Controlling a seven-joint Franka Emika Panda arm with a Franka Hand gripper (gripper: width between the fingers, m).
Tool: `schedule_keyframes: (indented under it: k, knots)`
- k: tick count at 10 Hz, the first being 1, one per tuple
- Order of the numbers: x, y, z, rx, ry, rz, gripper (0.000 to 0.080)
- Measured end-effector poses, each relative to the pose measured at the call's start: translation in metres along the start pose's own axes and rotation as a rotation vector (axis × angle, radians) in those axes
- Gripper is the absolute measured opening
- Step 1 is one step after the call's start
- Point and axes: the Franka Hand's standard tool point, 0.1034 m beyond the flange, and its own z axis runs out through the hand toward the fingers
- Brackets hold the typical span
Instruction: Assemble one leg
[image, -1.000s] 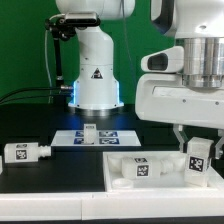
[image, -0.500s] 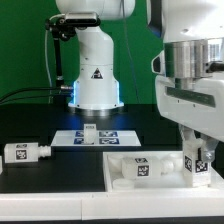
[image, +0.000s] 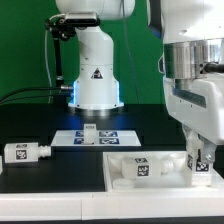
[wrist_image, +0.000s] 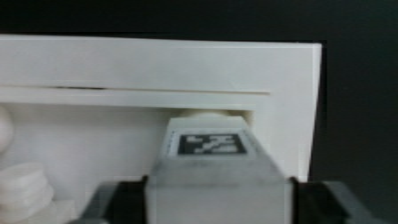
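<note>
Black table (image: 60, 175), jaws (image: 201, 160) opening around the leg (wrist_image: 214, 150) over white panel (image: 160, 170), tag clear only at wrist

White Panda arm, exterior view: base pedestal (image: 97, 75) upright at rear centre; forearm and wrist housing (image: 197, 80) descending at the exterior view's right; gripper (image: 203, 160) pointing downward, low over the table; wrist view: two dark fingers (wrist_image: 118, 203) opening at the sides of the tagged leg (wrist_image: 214, 160).
</note>
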Motion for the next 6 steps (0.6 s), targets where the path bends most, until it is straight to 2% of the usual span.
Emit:
schedule_keyframes:
  k: [1, 2, 3, 6]
  knots:
    - [-0.0013, -0.0024, -0.0005, 0.013, 0.003, -0.196, 0.0526]
    - [-0.0032, -0.0044, -0.0008, 0.023, 0.006, -0.383, 0.0627]
    - [-0.0049, -0.0039, -0.0004, 0.023, 0.004, -0.568, 0.0643]
    - [-0.0030, -0.0027, -0.0001, 0.023, 0.012, -0.764, 0.0649]
